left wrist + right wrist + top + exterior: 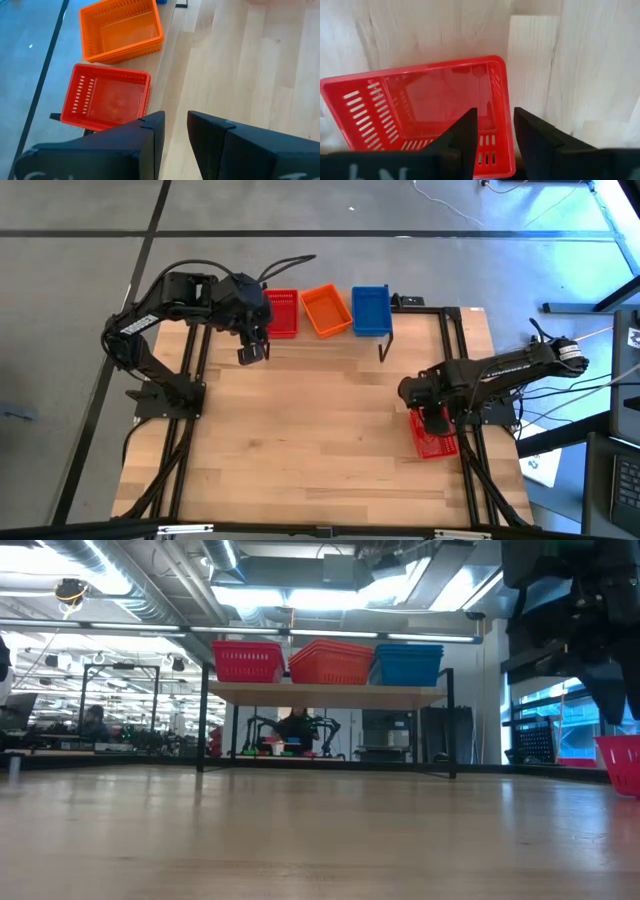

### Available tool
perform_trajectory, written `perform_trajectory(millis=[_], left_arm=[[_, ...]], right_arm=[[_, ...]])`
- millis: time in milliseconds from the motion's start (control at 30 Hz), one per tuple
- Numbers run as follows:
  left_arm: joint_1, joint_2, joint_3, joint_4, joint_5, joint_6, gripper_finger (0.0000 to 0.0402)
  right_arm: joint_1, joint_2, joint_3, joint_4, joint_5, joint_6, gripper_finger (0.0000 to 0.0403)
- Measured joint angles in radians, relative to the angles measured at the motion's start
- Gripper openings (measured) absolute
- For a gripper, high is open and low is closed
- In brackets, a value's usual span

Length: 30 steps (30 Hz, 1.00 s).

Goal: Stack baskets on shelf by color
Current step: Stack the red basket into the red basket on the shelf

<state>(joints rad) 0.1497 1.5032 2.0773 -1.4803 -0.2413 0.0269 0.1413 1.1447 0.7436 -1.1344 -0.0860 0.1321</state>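
The shelf [330, 693] stands at the table's far edge. On it sit red baskets [282, 313], orange baskets [326, 310] and blue baskets [371, 310], side by side. The orange ones look nested in the low view [330, 662]. My left gripper [253, 350] hangs open and empty over the table, just in front of the red baskets [107, 97]. One more red basket [440, 445] rests on its bottom at the table's right edge. My right gripper [432, 418] is open above its far end. Its fingers stand on either side of one end wall [502, 100].
Black frame rails run along the table's left side [190, 380] and right side [470, 470]. The lone red basket lies just left of the right rail. Bare wood lies in the table's middle [320, 430]. A person sits far off in the room [95, 720].
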Motion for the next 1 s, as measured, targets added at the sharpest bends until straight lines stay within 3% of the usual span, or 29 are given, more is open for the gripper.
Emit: perform_trajectory(millis=[467,800,900,1000], left_arm=[[0.000,0.000,0.000,0.000,0.000,-0.022,0.0075],[0.000,0.000,0.000,0.000,0.000,-0.025,0.0075],[0.000,0.000,0.000,0.000,0.000,-0.025,0.0075],[0.000,0.000,0.000,0.000,0.000,-0.025,0.0075]], right_arm=[[-0.029,0.000,-0.084,0.083,0.033,0.073,0.0125],[-0.048,0.001,-0.143,0.174,-0.011,0.129,0.0123],[-0.048,0.000,-0.144,0.207,-0.059,0.129,0.0103],[-0.048,0.000,-0.144,0.247,-0.104,0.160,0.0047]])
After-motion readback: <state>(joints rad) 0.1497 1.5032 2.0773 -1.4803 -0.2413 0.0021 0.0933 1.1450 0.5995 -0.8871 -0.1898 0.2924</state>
